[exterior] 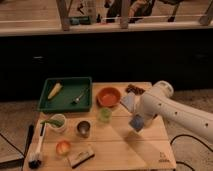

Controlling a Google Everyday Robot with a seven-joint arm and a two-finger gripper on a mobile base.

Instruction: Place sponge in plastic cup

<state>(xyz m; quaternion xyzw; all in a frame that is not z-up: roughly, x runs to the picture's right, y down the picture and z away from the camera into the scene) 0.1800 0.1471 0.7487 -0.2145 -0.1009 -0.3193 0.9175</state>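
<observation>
The blue sponge (136,122) hangs at the end of my white arm, a little above the wooden table. My gripper (138,119) is shut on it, at the right of the table's middle. The translucent light-green plastic cup (104,115) stands upright on the table, to the left of the sponge and just in front of the orange bowl (109,96). The sponge and the cup are apart.
A steel cup (83,128) and a white mug (57,122) stand left of the plastic cup. A green tray (65,102) sits at the back left. A pale blue-grey square (128,102) lies beside the bowl. A tan-and-dark block (81,155) and a brush (37,147) lie in front.
</observation>
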